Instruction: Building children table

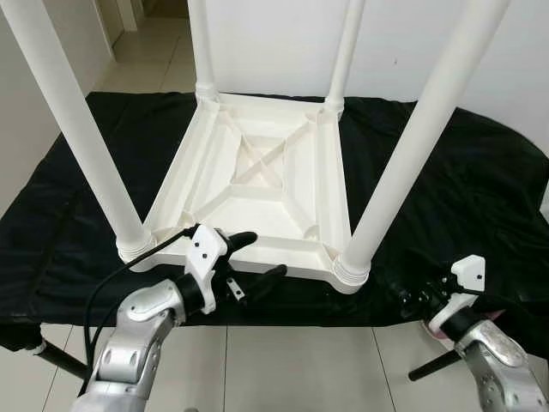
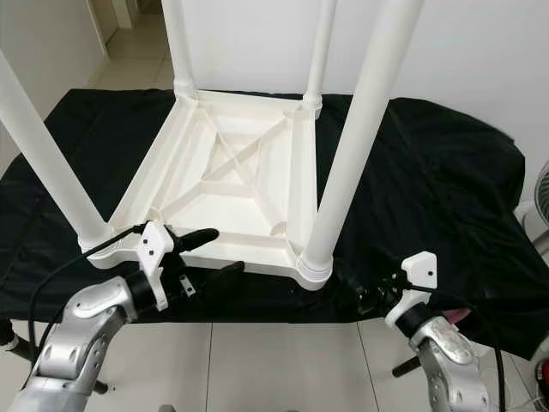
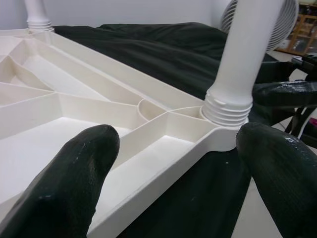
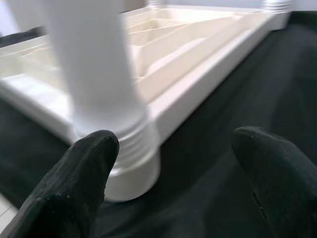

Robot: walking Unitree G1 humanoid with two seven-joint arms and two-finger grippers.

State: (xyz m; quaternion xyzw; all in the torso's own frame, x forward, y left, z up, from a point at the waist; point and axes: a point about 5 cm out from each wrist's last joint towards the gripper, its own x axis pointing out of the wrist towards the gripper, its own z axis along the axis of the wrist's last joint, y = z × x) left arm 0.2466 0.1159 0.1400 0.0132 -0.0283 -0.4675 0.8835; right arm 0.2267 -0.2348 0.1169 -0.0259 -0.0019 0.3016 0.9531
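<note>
Table (image 1: 257, 189) inverted; left tool (image 1: 257, 257) agape.

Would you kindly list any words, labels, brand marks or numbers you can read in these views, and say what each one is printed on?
None can be read.
Upturned white table top and its four legs: plain, no marks.
Black cloth: no print.
Left gripper and right gripper: no legible label.
</note>
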